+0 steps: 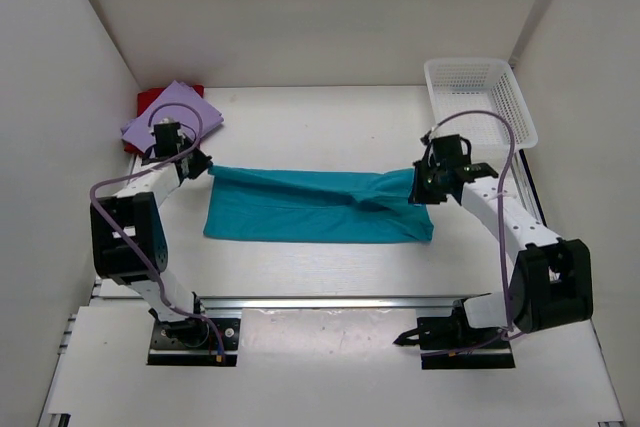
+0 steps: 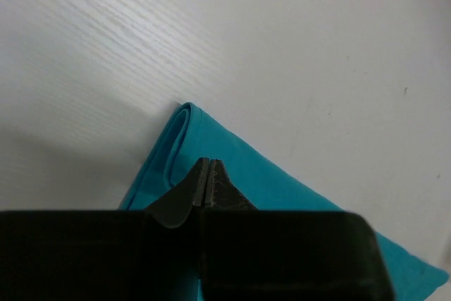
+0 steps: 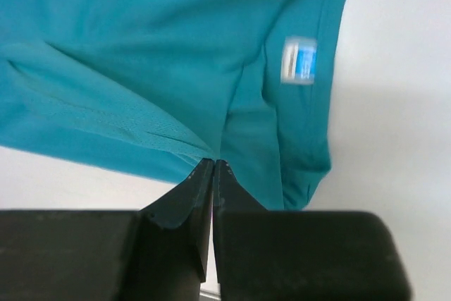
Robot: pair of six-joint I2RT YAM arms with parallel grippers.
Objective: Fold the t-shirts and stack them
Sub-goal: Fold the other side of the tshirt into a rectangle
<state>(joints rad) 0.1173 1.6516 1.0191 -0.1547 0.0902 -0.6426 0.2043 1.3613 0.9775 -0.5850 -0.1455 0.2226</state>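
Observation:
A teal t-shirt lies folded into a long strip across the middle of the table. My left gripper sits at its far left corner. In the left wrist view the left gripper is shut on the raised corner of the teal cloth, which runs up into the tips. My right gripper is at the strip's far right end. There the right gripper is shut on a pinch of teal t-shirt, whose folds run into the tips. A lavender t-shirt lies folded on a red t-shirt at the far left.
A white mesh basket stands at the far right corner. White walls close in the table on the left, right and back. A small blue and white label shows on the teal cloth near the right gripper.

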